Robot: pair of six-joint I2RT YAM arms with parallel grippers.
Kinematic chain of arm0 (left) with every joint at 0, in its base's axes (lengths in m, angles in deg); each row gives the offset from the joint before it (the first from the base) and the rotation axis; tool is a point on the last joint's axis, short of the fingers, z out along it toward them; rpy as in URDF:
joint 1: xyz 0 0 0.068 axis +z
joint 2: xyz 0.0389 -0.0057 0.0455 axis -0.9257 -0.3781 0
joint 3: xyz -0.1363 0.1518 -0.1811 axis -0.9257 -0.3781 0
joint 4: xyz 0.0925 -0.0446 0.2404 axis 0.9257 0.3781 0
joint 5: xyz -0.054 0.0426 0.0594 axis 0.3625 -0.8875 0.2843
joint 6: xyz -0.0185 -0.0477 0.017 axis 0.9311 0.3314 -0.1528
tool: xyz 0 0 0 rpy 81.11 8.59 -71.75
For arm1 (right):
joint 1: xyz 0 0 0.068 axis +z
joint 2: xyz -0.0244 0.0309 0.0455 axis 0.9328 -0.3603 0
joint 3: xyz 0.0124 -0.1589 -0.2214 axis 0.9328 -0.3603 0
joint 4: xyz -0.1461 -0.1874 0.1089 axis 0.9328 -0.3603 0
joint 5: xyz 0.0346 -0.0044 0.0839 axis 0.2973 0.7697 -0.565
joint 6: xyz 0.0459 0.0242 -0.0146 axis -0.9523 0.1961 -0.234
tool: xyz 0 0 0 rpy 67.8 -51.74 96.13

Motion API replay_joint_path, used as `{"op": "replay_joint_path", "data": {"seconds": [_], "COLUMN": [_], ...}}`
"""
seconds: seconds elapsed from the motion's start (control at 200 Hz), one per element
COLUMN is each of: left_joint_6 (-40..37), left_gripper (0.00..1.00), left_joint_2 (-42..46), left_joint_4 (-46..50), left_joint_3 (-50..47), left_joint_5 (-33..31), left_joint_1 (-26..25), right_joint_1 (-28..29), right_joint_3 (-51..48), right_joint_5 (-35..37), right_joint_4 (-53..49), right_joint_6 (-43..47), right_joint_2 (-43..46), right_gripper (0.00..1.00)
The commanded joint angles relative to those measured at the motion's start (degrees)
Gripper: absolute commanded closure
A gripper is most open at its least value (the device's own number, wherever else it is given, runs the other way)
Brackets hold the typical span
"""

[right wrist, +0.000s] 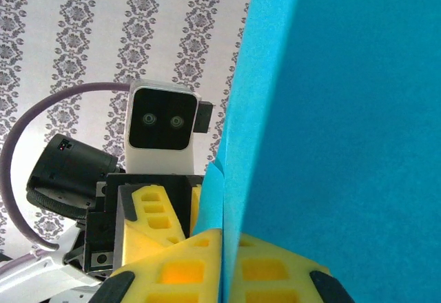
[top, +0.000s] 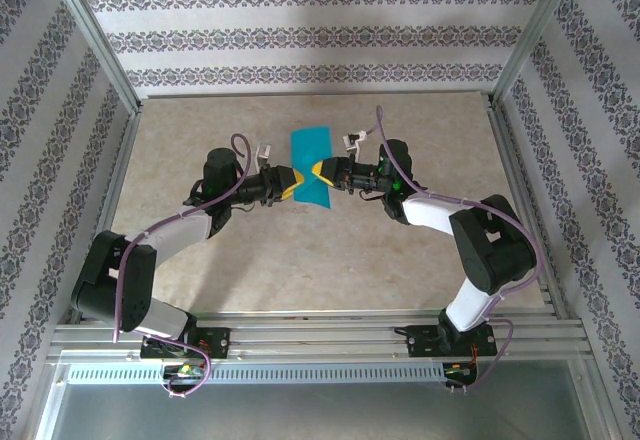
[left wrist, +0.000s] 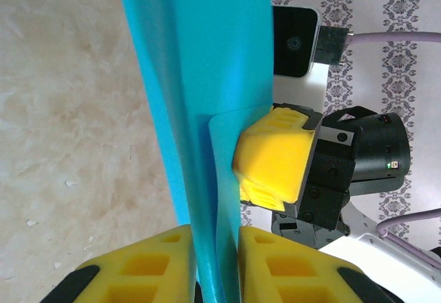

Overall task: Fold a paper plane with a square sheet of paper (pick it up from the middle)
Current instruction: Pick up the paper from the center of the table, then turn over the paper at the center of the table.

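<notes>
Over mid-counter (top: 330, 260), sheet (top: 310, 150) is held up between both hands, doubled along a crease. Left hand (top: 290, 181) is closing near the middle; right hand (top: 322, 171) pinches close by, from the opposite side. Mid-fold stage, likely. Next: close left hand on the sheet. Counter beige, marbled. Patterned wallpaper (top: 300, 40), metal frame (top: 95, 45).

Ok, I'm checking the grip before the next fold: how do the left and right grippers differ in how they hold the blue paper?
The left gripper reaches in from the left side of the paper; the right gripper reaches in from its right side. The left gripper sits nearer the arm bases, the right gripper slightly farther up the sheet. Shared: both are around the paper, pointing toward each other.
</notes>
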Motion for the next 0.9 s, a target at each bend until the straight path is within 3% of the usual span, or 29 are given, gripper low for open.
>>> {"op": "replay_joint_path", "data": {"seconds": [0.0, 0.13, 0.29, 0.495, 0.585, 0.705, 0.894], "left_joint_6": [-1.91, -3.09, -8.2, -23.59, -32.95, -42.9, -49.64], "left_gripper": [0.8, 0.85, 0.89, 0.91, 0.91, 0.91, 0.91], "left_joint_2": [-0.5, -0.63, 0.02, 1.97, 2.18, 1.06, -5.33], "left_joint_4": [1.17, 3.51, 12.22, 36.02, 51.43, 69.18, 87.2], "left_joint_3": [0.53, 0.87, 2.06, 8.04, 13.25, 21.39, 34.15], "left_joint_5": [1.19, 0.69, -1.48, -9.86, -19.12, -37.23, -66.47], "left_joint_1": [0.8, 0.86, 1.03, 1.28, 1.33, 0.48, -4.33], "right_joint_1": [-0.72, -1.45, -3.9, -8.88, -10.21, -10.68, -11.27], "right_joint_3": [-0.34, -0.86, -2.68, -5.77, -5.91, -4.43, -3.94], "right_joint_5": [-1.07, -0.54, 1.37, 6.68, 10.98, 19.59, 34.83], "right_joint_4": [1.46, 0.15, -3.69, -11.51, -20.55, -35.5, -48.19], "right_joint_6": [0.67, 1.32, 3.39, 6.71, 11.89, 20.58, 28.96], "right_joint_2": [-0.54, 0.28, 2.25, 5.73, 8.7, 13.85, 23.04], "right_gripper": [0.92, 0.84, 0.65, 0.59, 0.53, 0.41, 0.23]}}
